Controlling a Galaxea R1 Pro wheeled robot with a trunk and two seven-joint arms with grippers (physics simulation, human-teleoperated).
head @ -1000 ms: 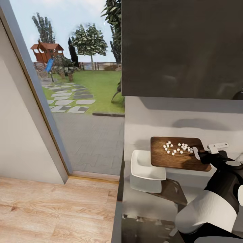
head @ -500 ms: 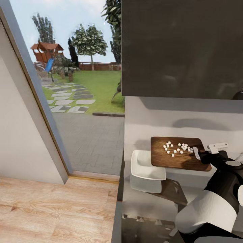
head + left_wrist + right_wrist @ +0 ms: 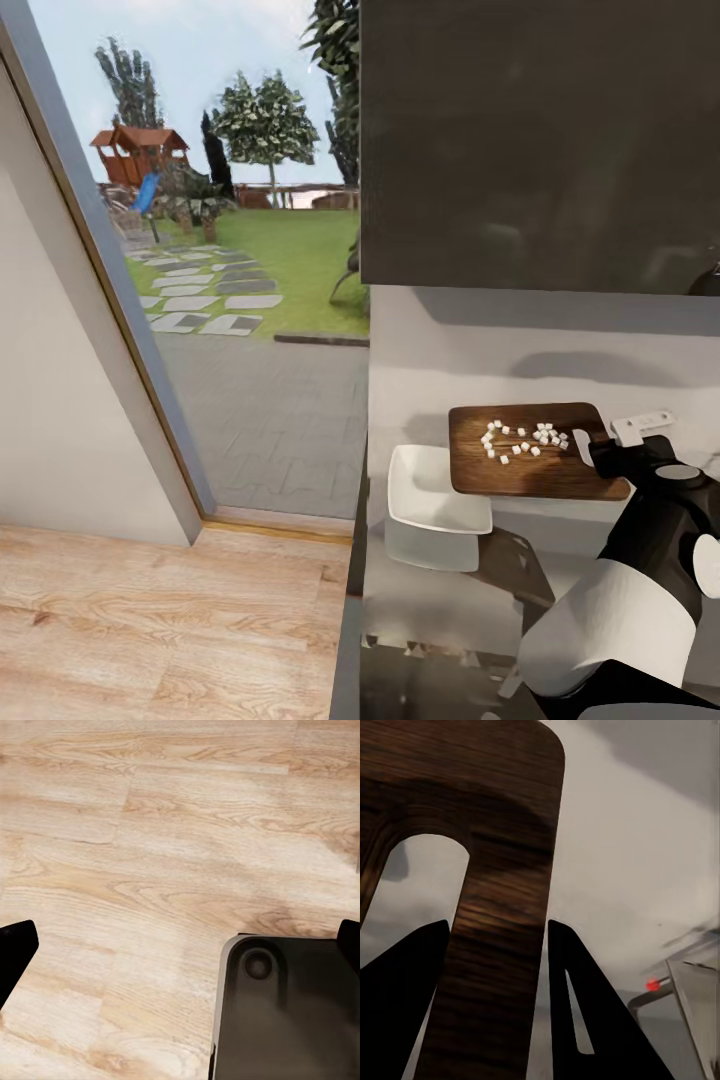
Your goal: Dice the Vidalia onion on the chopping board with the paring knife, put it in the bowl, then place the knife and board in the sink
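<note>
My right gripper (image 3: 600,448) is shut on the short handle edge of the brown chopping board (image 3: 525,470) and holds it in the air above the countertop (image 3: 440,590). Several tiny white cubes of diced onion (image 3: 520,438) lie on the board's far half. The white square bowl (image 3: 435,490) rests on the countertop just below the board's left end. In the right wrist view the board's handle strip (image 3: 502,922) sits between my dark fingers (image 3: 405,1005). My left gripper (image 3: 180,945) hangs open over the floor. The paring knife is out of view.
A dark wall cabinet (image 3: 540,140) hangs above the counter. A glass door (image 3: 230,300) to the garden stands to the left, with wooden floor (image 3: 160,620) in front. The sink's chrome tap with a red knob (image 3: 654,984) lies beyond the board. My dark base (image 3: 292,1020) shows below the left gripper.
My right gripper has risen slightly and the board has tipped a little, its near edge higher. The cubes have shifted slightly but stay on the board. The bowl has not moved.
</note>
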